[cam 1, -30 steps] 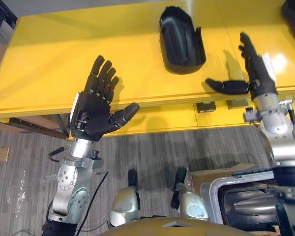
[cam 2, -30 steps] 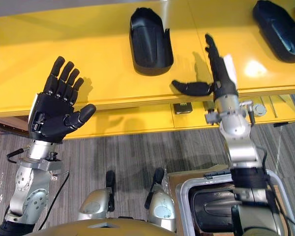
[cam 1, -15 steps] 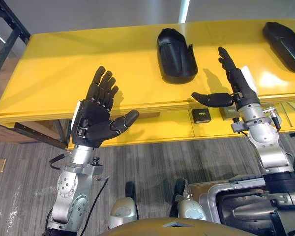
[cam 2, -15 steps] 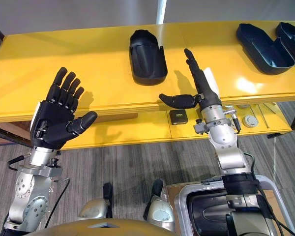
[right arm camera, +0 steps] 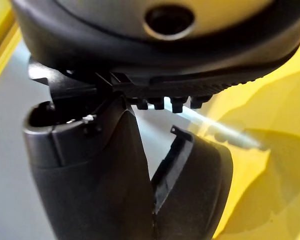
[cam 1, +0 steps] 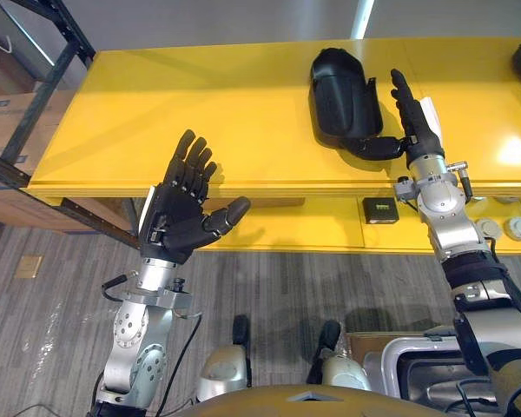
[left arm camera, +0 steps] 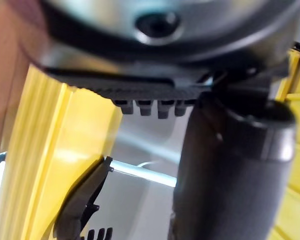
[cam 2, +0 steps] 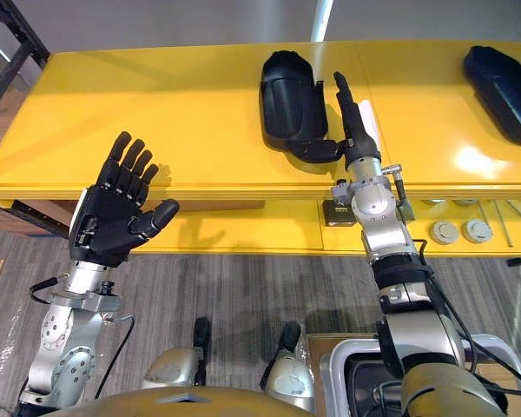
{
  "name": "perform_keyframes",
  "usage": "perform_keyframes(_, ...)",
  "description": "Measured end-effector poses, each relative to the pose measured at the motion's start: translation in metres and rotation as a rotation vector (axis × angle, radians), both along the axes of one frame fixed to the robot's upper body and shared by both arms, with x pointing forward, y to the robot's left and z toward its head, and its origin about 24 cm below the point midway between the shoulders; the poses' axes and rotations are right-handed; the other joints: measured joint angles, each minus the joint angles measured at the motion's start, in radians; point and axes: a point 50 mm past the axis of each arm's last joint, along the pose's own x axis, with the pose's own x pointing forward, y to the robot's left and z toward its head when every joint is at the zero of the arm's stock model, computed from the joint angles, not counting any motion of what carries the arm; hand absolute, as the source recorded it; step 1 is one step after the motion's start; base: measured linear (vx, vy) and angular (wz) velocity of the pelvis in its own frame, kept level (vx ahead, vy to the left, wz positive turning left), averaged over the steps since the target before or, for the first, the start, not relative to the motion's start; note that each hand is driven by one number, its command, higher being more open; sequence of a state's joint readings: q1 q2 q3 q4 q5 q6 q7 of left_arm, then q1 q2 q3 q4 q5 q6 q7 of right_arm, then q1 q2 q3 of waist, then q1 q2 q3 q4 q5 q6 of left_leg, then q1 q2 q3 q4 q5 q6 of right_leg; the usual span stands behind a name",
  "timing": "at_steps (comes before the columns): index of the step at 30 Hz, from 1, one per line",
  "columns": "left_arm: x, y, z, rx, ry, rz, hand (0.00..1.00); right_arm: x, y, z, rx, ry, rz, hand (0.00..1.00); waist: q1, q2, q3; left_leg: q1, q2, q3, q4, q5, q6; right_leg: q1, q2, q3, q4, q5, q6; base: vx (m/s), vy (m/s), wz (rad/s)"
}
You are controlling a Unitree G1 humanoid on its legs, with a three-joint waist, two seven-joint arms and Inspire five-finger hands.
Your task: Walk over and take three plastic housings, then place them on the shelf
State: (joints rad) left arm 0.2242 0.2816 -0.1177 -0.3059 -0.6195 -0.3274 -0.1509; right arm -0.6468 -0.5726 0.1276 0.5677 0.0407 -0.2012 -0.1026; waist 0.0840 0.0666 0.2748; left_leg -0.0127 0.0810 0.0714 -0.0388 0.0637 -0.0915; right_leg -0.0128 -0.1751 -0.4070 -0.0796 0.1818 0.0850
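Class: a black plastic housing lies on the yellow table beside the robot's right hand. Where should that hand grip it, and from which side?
Probably the right side wall of the black plastic housing, near its open end, from the right. It seems to lie hollow side up, leaving that thin wall free to pinch, and the open right hand is beside it.

2 blk housings (cam 2: 288, 97) (cam 2: 506, 80), 1 yellow table (cam 2: 156, 113), 2 round discs (cam 2: 444, 232) (cam 2: 478, 230), 1 small blk box (cam 1: 380, 209).
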Motion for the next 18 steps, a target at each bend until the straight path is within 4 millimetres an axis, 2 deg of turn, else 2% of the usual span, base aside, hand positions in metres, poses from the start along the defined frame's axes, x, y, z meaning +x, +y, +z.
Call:
perform_keyframes(3, 0.006, -0.007, -0.002, -0.003, 0.006, -0.031, 1.0, 0.008, 0.005, 0.011, -0.005, -0.015, 0.012, 1.0, 0.008, 0.021, 0.019, -0.013, 0.002, -0.012, 0.003, 0.006, 0.0, -0.007, 0.003, -0.003, 0.0, 0.002, -0.002, -0.01, -0.011, 0.09)
perform_keyframes(6, 0.008, -0.009, 0.0, -0.001, -0.006, -0.044, 1.0, 0.015, 0.012, 0.026, -0.018, -0.042, 0.024, 1.0, 0.009, 0.027, 0.052, -0.018, 0.005, -0.011, 0.002, 0.01, 0.0, -0.013, 0.006, -0.002, 0.0, 0.004, -0.006, 0.0, -0.005, -0.01)
perform_keyframes(9, 0.013, -0.01, 0.006, -0.003, -0.038, -0.053, 1.0, 0.019, 0.016, 0.039, -0.018, -0.08, 0.027, 1.0, 0.008, 0.025, 0.08, -0.034, 0.004, -0.012, 0.004, 0.012, 0.001, -0.028, 0.005, -0.002, 0.0, 0.008, -0.007, 0.0, 0.0, 0.0)
perform_keyframes(14, 0.019, -0.012, 0.014, -0.007, -0.071, -0.058, 1.0, 0.026, 0.016, 0.047, -0.016, -0.086, 0.004, 1.0, 0.016, 0.018, 0.1, -0.051, 0.003, -0.012, 0.018, 0.013, 0.001, -0.038, 0.004, -0.001, 0.0, 0.01, -0.007, 0.01, 0.0, 0.01)
perform_keyframes(18, 0.023, -0.013, 0.02, -0.008, -0.1, -0.062, 1.0, 0.028, 0.02, 0.062, -0.006, -0.136, -0.004, 1.0, 0.017, 0.017, 0.135, -0.053, 0.003, -0.012, 0.021, 0.012, 0.001, -0.039, 0.004, -0.001, 0.001, 0.01, -0.008, 0.0, 0.0, 0.0)
